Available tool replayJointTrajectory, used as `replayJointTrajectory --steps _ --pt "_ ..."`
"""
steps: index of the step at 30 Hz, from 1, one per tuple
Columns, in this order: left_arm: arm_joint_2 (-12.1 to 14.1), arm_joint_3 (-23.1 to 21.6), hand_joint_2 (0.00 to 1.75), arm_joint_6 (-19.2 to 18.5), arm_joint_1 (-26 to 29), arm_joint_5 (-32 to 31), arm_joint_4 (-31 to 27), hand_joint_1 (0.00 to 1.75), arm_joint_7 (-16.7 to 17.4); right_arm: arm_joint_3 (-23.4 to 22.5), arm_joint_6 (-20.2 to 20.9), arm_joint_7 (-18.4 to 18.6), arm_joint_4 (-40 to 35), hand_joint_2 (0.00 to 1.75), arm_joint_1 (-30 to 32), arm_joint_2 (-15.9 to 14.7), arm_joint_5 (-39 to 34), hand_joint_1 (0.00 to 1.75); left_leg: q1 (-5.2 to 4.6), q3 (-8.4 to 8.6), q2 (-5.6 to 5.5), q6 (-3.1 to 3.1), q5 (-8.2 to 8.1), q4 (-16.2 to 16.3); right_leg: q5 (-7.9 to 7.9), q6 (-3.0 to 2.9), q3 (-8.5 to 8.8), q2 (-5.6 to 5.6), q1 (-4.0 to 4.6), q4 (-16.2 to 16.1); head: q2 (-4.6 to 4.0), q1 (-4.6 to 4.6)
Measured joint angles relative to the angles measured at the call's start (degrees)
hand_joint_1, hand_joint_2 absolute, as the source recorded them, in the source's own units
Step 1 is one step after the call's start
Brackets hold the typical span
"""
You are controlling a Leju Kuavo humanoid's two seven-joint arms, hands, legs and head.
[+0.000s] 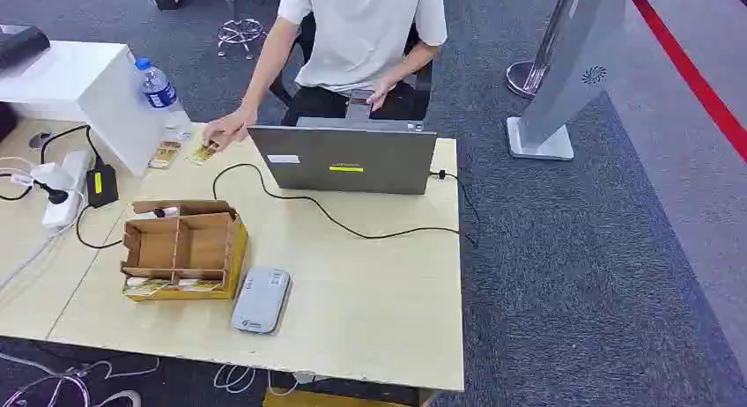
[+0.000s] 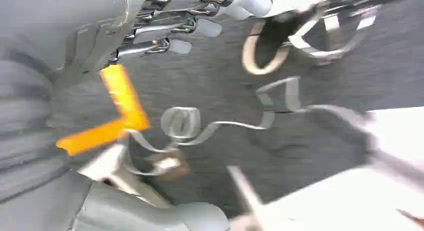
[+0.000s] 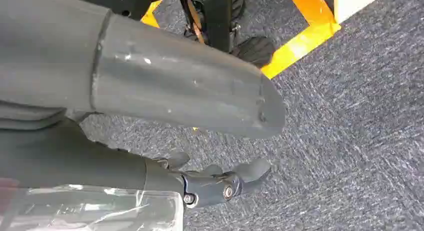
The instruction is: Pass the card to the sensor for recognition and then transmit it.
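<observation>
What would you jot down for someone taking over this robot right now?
Left hand: hanging over the carpet, fingers apart, holding nothing.
Right hand: hanging over the carpet too, nothing in it.
Cards sit in the front slot of the wooden card box on the table; the grey sensor lies just beside the box.
A person's hand rests on another card at the far edge.
Done: nothing yet. Left: pick a card, scan it, hand it over.
</observation>
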Motion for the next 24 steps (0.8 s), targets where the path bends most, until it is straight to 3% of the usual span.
replayJointTrajectory --steps 12,18,24 --pt "-4.3 6.2 1.75 2.1 -2.0 -5.7 -23.5 0.00 -3.4 -0.8 -0.8 0.4 0.4 0.00 0.0 0.0 0.9 0.00 -0.01 0.03 0.01 0.00 0.02 0.0 0.01 0.00 0.03 0.01 0.00 0.0 0.00 0.00" --pt "-5.9 6.0 1.75 4.1 -4.5 -11.3 -35.1 0.00 -4.3 -0.8 -1.0 0.7 0.5 0.00 -0.1 0.0 2.1 0.00 0.00 0.05 0.01 -0.01 0.02 0.0 0.02 -0.02 0.03 0.03 0.00 0.0 0.00 0.00" --pt "-6.0 3.1 1.75 8.6 -7.8 -19.4 -43.4 0.00 -5.0 -0.7 -1.3 1.2 0.7 0.00 -0.5 0.0 4.2 0.00 0.00 0.07 0.03 -0.01 0.04 0.0 0.03 -0.02 0.04 0.03 0.00 0.0 0.00 0.00"
